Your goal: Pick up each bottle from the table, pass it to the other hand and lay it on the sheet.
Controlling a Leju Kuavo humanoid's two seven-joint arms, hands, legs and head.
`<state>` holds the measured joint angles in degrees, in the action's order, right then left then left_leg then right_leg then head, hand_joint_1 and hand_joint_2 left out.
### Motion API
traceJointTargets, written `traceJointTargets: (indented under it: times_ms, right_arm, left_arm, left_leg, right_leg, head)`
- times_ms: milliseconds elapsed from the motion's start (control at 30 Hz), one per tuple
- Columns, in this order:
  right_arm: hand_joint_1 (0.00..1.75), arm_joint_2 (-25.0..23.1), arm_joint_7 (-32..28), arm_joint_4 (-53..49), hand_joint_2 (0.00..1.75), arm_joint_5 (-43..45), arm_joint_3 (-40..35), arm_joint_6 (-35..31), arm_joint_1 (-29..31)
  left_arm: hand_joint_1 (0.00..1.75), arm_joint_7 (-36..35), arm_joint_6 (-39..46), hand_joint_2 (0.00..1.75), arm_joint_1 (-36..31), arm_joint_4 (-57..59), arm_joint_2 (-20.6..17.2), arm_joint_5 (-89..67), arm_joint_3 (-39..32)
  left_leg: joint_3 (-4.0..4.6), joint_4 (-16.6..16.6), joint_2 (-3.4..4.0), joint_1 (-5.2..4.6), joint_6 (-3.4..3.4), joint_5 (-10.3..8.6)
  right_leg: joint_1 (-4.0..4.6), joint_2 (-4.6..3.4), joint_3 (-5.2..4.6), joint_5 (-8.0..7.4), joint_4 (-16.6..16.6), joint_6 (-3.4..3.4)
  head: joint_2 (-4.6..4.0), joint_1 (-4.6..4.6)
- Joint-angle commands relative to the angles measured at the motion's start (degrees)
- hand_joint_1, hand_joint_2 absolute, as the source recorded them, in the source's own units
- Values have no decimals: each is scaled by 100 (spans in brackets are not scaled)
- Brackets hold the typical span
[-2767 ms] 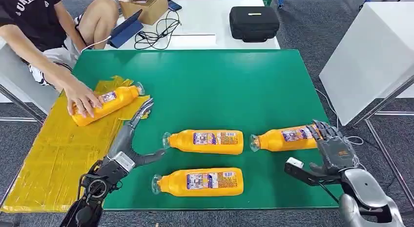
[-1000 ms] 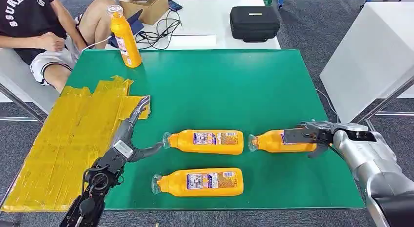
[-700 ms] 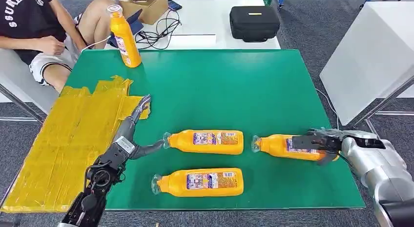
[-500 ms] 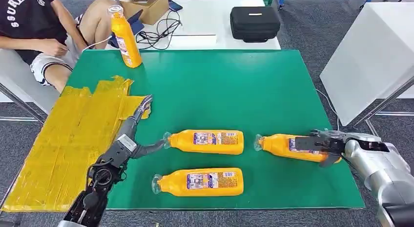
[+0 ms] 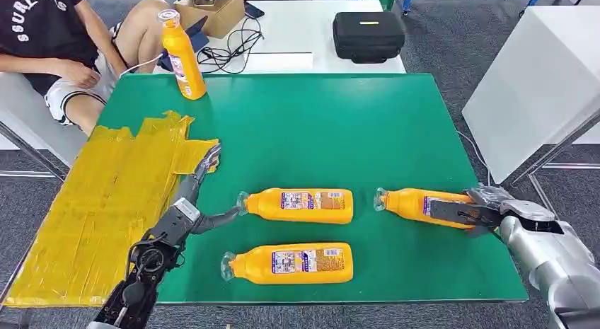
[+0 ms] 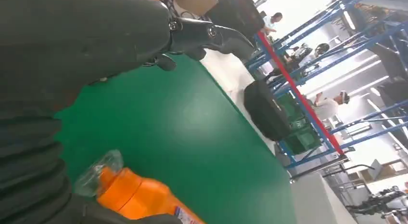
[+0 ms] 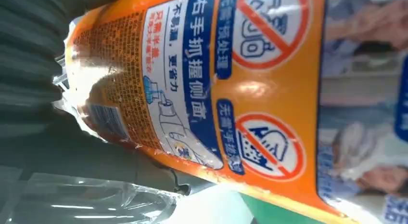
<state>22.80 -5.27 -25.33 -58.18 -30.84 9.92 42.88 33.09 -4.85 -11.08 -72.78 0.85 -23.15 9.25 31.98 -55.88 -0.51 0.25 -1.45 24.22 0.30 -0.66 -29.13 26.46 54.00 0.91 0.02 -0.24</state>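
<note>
Three orange bottles lie on the green table (image 5: 318, 124). My right hand (image 5: 472, 210) grips the right bottle (image 5: 417, 202) near its base, cap pointing left; its label shows close up as the right bottle (image 7: 269, 89) in the right wrist view. The middle bottle (image 5: 301, 205) and the front bottle (image 5: 290, 263) lie free. My left hand (image 5: 192, 198) is open at the edge of the yellow sheet (image 5: 92, 201), thumb reaching toward the middle bottle's cap (image 6: 98, 168). A fourth bottle (image 5: 181, 54) stands upright at the far left corner.
A person (image 5: 49, 32) sits at the far left beside the table. Behind the table stands a white table with a black case (image 5: 368, 33), cables (image 5: 230, 46) and a cardboard box (image 5: 212, 7). A white panel (image 5: 538, 74) stands to the right.
My right hand closed around the right bottle and pulled it a little to the right, tilting it. The person took the bottle off the sheet and stood it at the far corner. Left hand barely moved.
</note>
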Motion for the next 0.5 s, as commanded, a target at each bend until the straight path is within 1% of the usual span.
traceJointTargets:
  times_ms: [33, 67, 100, 133, 167, 233, 267, 300, 333, 367, 400, 467, 500]
  right_arm:
    - [175, -599, 663, -693, 175, 226, 1162, -1726, -638]
    - [175, -605, 659, -929, 175, 279, 1308, -1753, -780]
    - [175, -672, 555, -1586, 175, 589, 1789, -2153, -1183]
    - [175, -698, 570, -2058, 175, 641, 2014, -2199, -1464]
    - [175, -863, 469, -2674, 175, 764, 2398, -2596, -1811]
    - [175, -1109, 721, -3544, 175, 347, 2669, -3007, -2271]
    - [175, -1126, 776, -3656, 175, 302, 2677, -2974, -2324]
    - [175, -1182, 850, -3874, 175, 165, 2748, -3142, -2422]
    - [175, -1302, 664, -4122, 175, 387, 2840, -3216, -2521]
    - [175, -1317, 676, -4151, 175, 373, 2825, -3210, -2524]
    - [175, -1411, 484, -4364, 175, 503, 2857, -3487, -2637]
    - [175, -1499, 422, -4481, 175, 565, 2828, -3680, -2742]
    - [175, -1585, 123, -4561, 175, 879, 2819, -3909, -2830]
  left_arm:
    - [0, -69, 33, 175, 440, -380, 0, -73, -88]
    - [0, -76, 31, 175, 536, -467, 23, -106, -94]
    - [0, -111, 15, 175, 695, -649, 72, -105, -133]
    - [0, -127, 22, 175, 771, -721, 98, -140, -161]
    - [0, -207, 155, 175, 897, -822, 135, -231, -252]
    - [0, -236, 186, 175, 1181, -1100, 89, -244, -351]
    - [0, -234, 189, 175, 1213, -1144, 91, -244, -370]
    - [0, -218, 182, 175, 1239, -1175, 80, -245, -395]
    - [0, -209, 172, 175, 1266, -1250, 18, -208, -399]
    - [0, -207, 163, 175, 1266, -1263, 2, -185, -422]
    - [0, -287, 184, 175, 1366, -1387, 0, -135, -479]
    - [0, -398, 229, 175, 1497, -1520, 20, -150, -512]
    - [0, -535, 259, 175, 1589, -1624, 91, -123, -550]
  left_leg:
    - [-14, 10, 20, 5, 7, 4]
    - [-9, 7, 22, 3, 6, 4]
    - [-13, 11, 33, 4, 9, 7]
    - [-6, 9, 25, 4, 7, 6]
    - [-11, 12, 20, 5, 9, 9]
    - [-3, 9, 10, 7, 6, 8]
    - [-8, 10, 16, 7, 10, 16]
    - [5, 8, 8, 3, 7, 12]
    - [0, 5, 15, 4, 11, 23]
    - [19, 6, 0, 5, 7, 11]
    - [14, 3, 1, 5, 10, 19]
    - [41, 8, -16, 5, 5, 7]
    - [32, 7, -5, 6, 8, 15]
  right_leg:
    - [5, -12, 10, -4, -12, 3]
    - [3, -16, 4, -4, -7, 2]
    - [4, -24, 5, -4, -10, 3]
    - [5, -17, 3, -3, -9, 2]
    - [5, -10, 9, 2, -12, 2]
    - [7, -9, 3, 2, -9, -1]
    - [8, -13, 6, 8, -8, 0]
    - [4, -8, -5, 7, -3, 0]
    - [6, -11, 0, 15, 1, 1]
    - [7, 1, -17, 8, -1, 0]
    - [6, 3, -15, 16, 3, 1]
    - [7, 12, -39, 10, 1, -2]
    - [7, 5, -31, 14, 1, 0]
  head:
    - [0, 2]
    - [0, 0]
    - [0, 2]
    - [0, 0]
    - [0, 0]
    - [0, 2]
    - [0, 0]
    - [0, -2]
    - [0, 0]
    - [0, -4]
    - [0, -2]
    - [0, 0]
    - [0, -2]
